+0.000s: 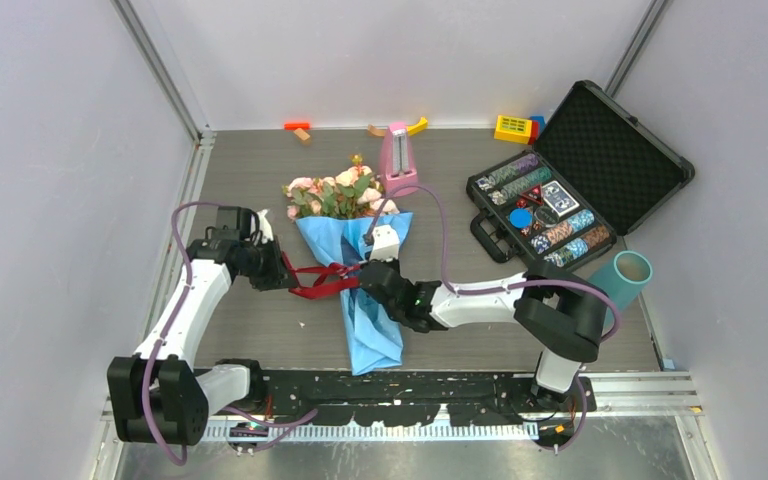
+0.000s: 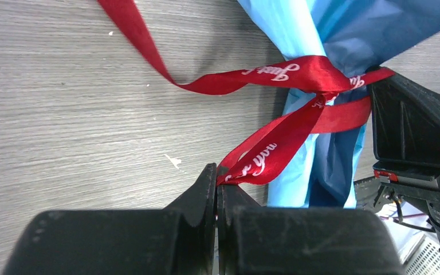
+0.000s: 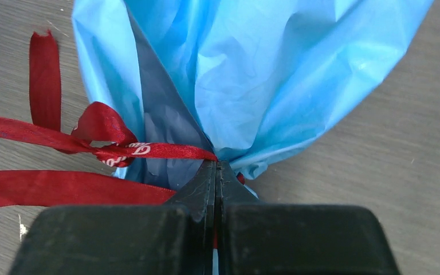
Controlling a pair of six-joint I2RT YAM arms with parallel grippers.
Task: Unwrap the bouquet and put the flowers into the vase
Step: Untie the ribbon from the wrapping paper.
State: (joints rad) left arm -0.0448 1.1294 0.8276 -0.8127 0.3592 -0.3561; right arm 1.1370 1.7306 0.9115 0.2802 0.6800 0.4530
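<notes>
Roses [image 1: 335, 195] fill the blue cone [image 1: 372, 335]; left tool [image 2: 216, 175] grips the ribbon [image 2: 286, 71], right tool [image 3: 215, 166] pinches it at the cone's waist.

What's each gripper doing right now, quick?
Left gripper: closed, pinching a loop of the dark red satin ribbon.
Right gripper: closed on the same ribbon where it ties the crinkled blue paper cone.

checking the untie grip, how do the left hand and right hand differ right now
The left hand pinches a fold of the red ribbon, out beside the bouquet; the right hand pinches the ribbon at the blue paper's tied neck. The left hand stands clear of the paper; the right hand touches it. Both are shut.
</notes>
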